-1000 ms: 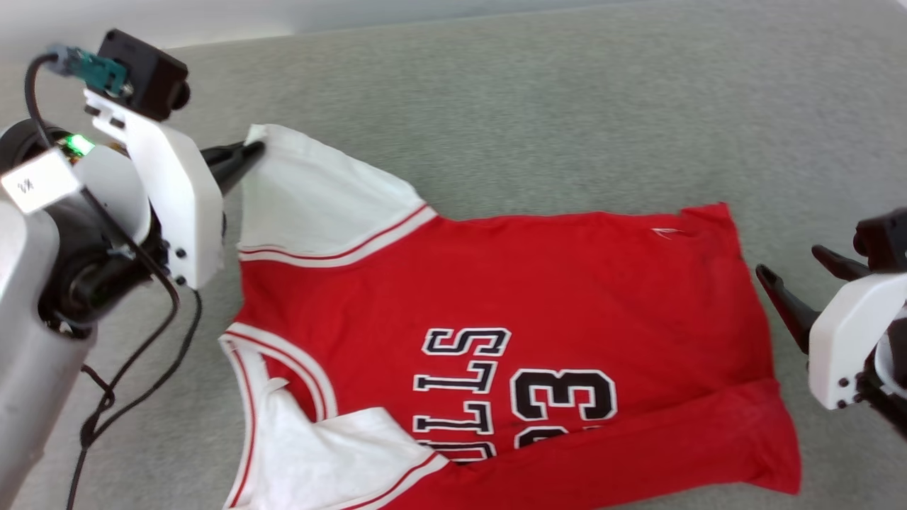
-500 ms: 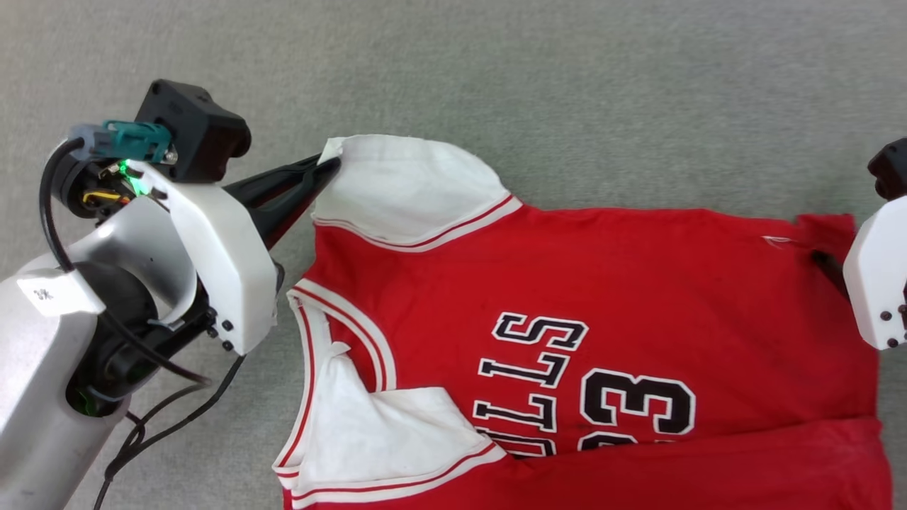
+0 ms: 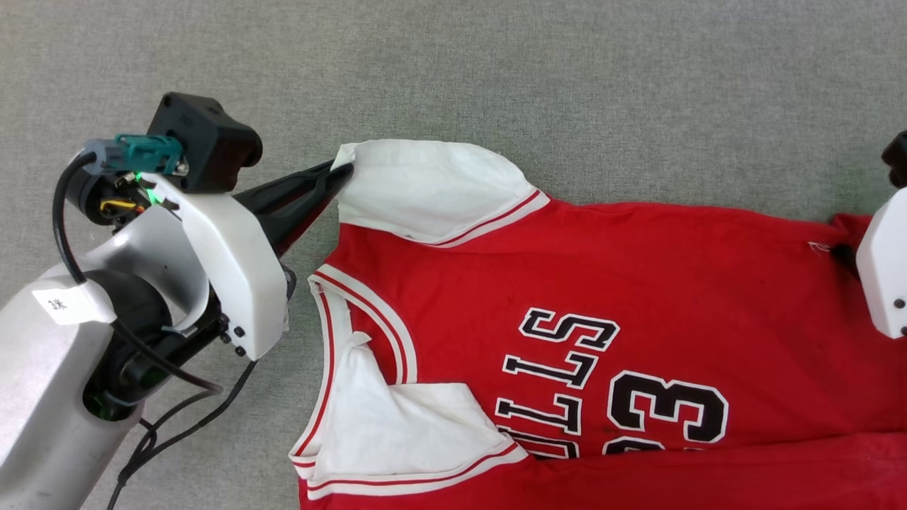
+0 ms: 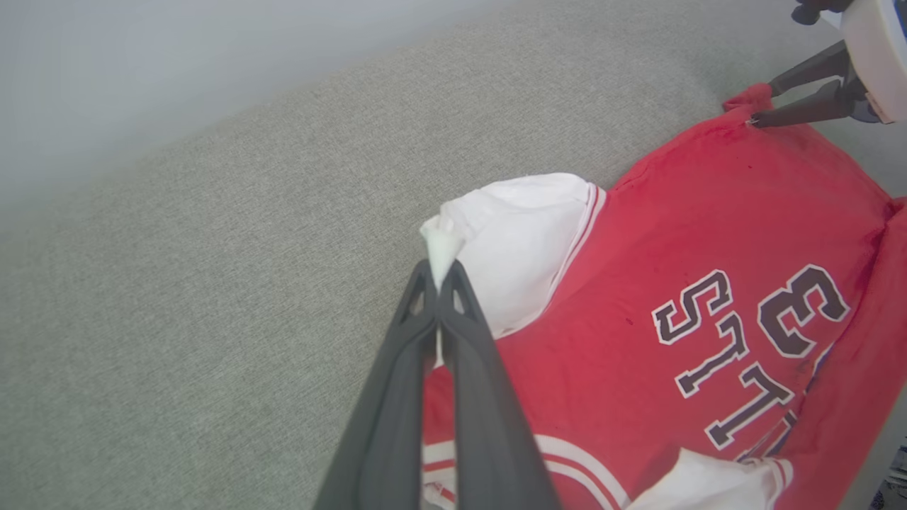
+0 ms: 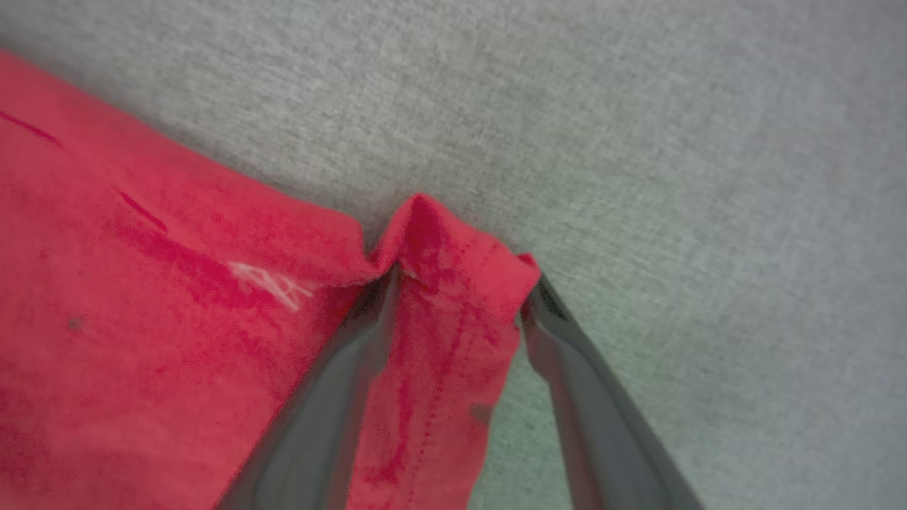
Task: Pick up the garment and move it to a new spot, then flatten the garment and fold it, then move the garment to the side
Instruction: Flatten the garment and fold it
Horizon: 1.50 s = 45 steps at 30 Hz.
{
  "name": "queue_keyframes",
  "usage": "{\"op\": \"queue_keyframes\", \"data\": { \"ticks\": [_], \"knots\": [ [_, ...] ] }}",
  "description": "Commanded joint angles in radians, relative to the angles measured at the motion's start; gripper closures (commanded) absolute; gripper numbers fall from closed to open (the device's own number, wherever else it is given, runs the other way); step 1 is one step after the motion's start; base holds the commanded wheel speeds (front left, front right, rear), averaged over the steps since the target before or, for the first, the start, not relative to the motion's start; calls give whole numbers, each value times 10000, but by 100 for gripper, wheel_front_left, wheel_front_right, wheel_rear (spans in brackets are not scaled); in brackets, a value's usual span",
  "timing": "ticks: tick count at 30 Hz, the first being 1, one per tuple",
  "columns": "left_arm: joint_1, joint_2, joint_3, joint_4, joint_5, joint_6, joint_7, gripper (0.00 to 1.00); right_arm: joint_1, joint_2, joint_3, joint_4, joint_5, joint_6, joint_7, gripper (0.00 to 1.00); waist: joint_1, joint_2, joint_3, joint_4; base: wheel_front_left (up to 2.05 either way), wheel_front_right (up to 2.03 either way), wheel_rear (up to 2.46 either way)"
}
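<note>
The red garment [image 3: 602,283] with its black "BULLS 23" print lies spread on the grey surface, neck to the left. My left gripper [image 3: 339,172] is shut on the tip of the far white sleeve [image 4: 510,234], and in the left wrist view the left gripper [image 4: 439,273] pinches a white point of cloth. My right gripper [image 5: 462,280] is open at the far hem corner [image 5: 453,262], with a bunched fold of red cloth between its fingers. It also appears at the right edge as the right gripper [image 3: 843,251]. The near sleeve [image 3: 404,425] lies folded onto the chest.
Grey carpet-like surface [image 3: 567,85] spreads on all sides, wide and bare beyond the garment. A black cable [image 3: 177,432] hangs from my left arm near the collar. The near side of the garment is folded over as a red band [image 3: 708,482].
The head camera has tilted down, shifting the whole picture. My right gripper has come from beside the hem onto its far corner. The left gripper keeps its hold on the sleeve.
</note>
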<state>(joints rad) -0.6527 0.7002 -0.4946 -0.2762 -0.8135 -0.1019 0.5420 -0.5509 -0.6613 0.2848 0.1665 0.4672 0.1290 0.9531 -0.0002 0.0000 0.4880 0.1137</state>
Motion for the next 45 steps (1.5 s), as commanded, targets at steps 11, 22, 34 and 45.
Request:
{"op": "queue_keyframes", "data": {
  "ticks": [11, 22, 34, 45],
  "knots": [
    [824, 9, 286, 592, -116, 239, -753, 100, 560, 416, -519, 571, 568, 13, -1467, 100, 2, 0, -1111, -175, 0, 0, 0],
    [2322, 324, 325, 295, -345, 703, -1003, 100, 2200, 726, -1966, -538, 844, 15, -2329, 100, 2, 0, -2463, -281, 0, 0, 0],
    [4999, 714, -58, -266, -569, 1416, -1242, 100, 5561, 1643, -3494, -2299, 1092, 15, -2525, 100, 2, 0, -3266, -296, 0, 0, 0],
    [6190, 683, -537, 28, -680, 1570, -1234, 100, 6843, 1371, -2969, -2502, 1330, 15, -2352, 100, 2, 0, -3302, -342, 0, 0, 0]
  ]
}}
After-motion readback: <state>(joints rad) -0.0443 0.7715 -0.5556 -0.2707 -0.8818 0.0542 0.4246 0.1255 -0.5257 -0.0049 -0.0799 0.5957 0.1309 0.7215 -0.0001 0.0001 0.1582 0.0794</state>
